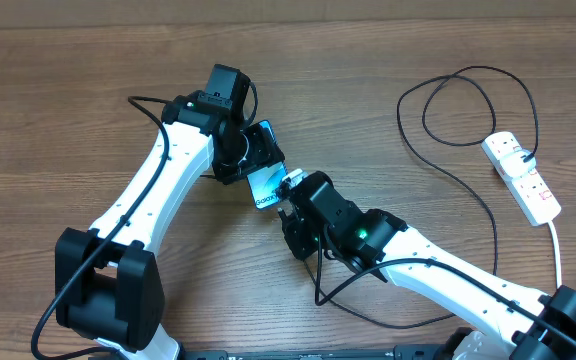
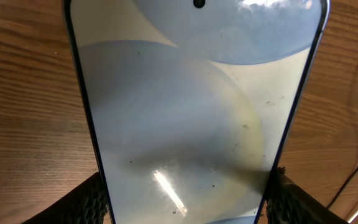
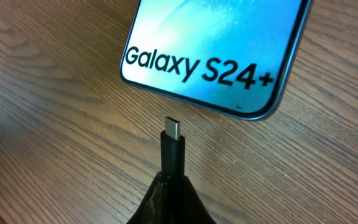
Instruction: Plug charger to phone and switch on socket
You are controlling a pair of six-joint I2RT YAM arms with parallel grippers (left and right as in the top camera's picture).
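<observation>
A wooden table (image 1: 68, 60) of warm brown colour, with fine darker grain lines running across it, fills all three views under soft, even light, and a paler band runs along the top of the overhead view.

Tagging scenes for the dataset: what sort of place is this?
Probably a lab or office robot bench. A bare wood-grain table carries a left arm and a right arm, with only a phone, a charger cable and a white power strip set out.
</observation>
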